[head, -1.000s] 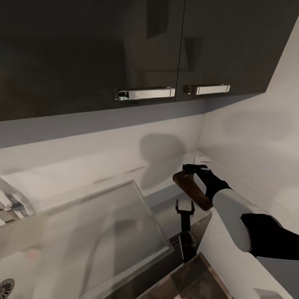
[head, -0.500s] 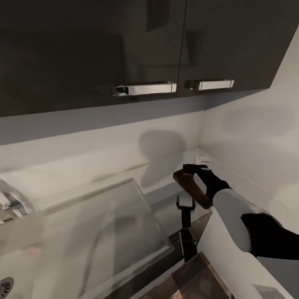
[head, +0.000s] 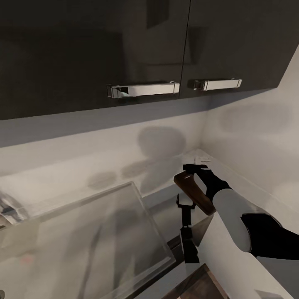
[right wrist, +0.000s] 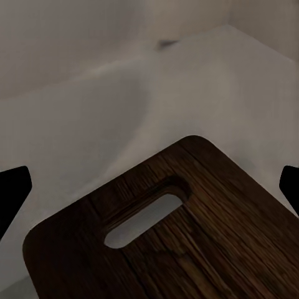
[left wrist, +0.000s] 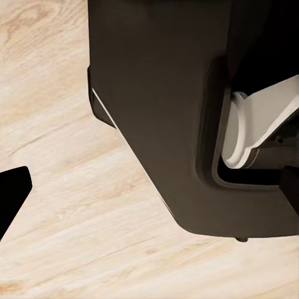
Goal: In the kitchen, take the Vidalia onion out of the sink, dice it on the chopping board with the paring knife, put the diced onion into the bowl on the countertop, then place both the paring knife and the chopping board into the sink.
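Observation:
The chopping board (head: 194,194), dark brown wood with an oval handle slot (right wrist: 146,218), lies on the white countertop (head: 164,209) near the back right corner. My right gripper (head: 195,168) is open over the board's upper end; its dark fingertips (right wrist: 12,187) stand at both sides of the board (right wrist: 187,249) in the right wrist view. My left gripper (left wrist: 149,190) is open and hangs over a pale wooden floor beside the robot's dark base (left wrist: 162,93). The sink's flat grey wing (head: 95,236) lies at the lower left. Onion, paring knife and bowl are out of view.
Dark wall cabinets with chrome handles (head: 143,88) hang overhead. White walls (head: 249,137) meet in a corner behind the board. A dark upright forked shape (head: 185,226) stands on the countertop below the board; I cannot tell what it is. A chrome tap part (head: 7,207) shows at the left edge.
The head camera has shifted, so the sink drain has slid out of the picture's lower left. The right gripper is still over the board in about the same spot.

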